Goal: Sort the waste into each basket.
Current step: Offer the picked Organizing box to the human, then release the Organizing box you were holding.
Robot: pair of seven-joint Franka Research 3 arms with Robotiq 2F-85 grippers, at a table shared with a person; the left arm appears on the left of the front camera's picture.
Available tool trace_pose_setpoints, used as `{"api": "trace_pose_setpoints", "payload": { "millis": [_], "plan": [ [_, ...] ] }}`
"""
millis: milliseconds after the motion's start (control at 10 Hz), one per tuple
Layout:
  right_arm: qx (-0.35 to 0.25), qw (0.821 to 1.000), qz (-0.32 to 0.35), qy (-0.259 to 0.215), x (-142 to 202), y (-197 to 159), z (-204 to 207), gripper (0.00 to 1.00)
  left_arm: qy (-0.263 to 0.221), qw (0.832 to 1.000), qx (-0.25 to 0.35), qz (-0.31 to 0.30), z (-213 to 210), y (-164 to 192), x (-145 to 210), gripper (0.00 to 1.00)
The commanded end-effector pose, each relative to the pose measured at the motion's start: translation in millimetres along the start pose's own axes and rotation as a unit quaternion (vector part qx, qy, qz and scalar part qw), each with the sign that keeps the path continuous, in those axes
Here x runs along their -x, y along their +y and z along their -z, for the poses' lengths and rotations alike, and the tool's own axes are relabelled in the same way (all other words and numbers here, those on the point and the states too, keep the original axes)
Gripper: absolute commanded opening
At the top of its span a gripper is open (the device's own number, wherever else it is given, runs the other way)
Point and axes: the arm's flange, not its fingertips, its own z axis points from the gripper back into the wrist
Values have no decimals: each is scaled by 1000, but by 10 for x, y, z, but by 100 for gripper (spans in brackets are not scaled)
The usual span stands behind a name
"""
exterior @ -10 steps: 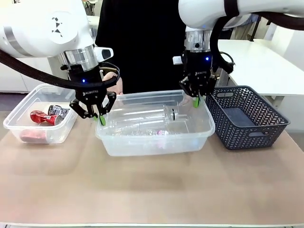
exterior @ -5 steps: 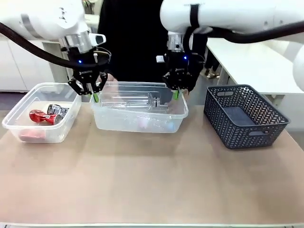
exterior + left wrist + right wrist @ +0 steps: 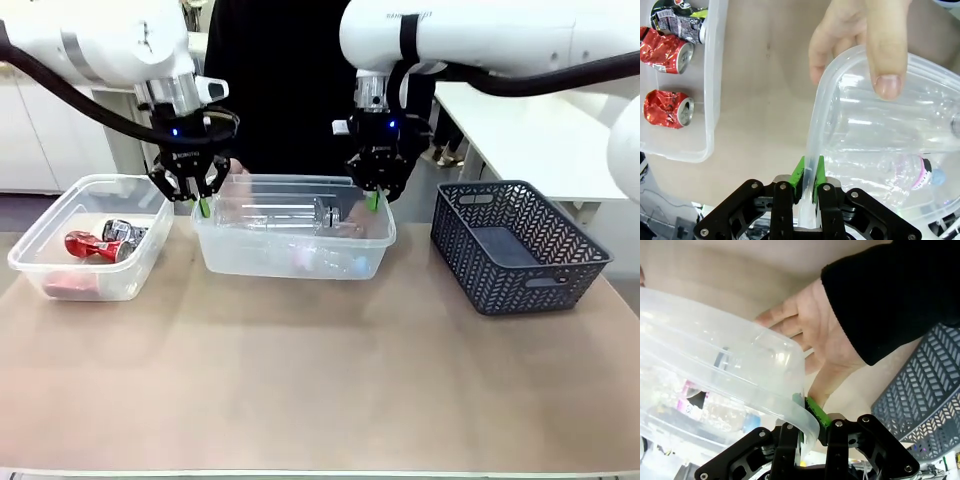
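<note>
At table centre sits a clear tub (image 3: 293, 250) with rounded corners and a rolled rim, holding see-through plastic bottles (image 3: 285, 213), one with a pink label. The left gripper (image 3: 202, 205) is pinched tight on its rim at nine o'clock and the right gripper (image 3: 372, 200) is clamped on the rim at three o'clock, while a person's hands (image 3: 860, 40) grasp its far edge. Out at nine o'clock a matching tub (image 3: 88, 240) holds crushed red and silver cans (image 3: 84, 245); a dark lattice basket (image 3: 515, 245) stands at three o'clock.
</note>
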Motion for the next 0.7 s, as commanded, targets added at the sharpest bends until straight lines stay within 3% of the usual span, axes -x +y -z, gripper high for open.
{"api": "trace_pose_setpoints", "payload": {
  "millis": [0,600],
  "plan": [
    [1,1000,-4,-2,5,41,-15,5,-8,1000,7,-3,16,9,48,8],
    [1,1000,-4,-2,5,41,-15,5,-8,1000,7,-3,16,9,48,8]
  ]
}}
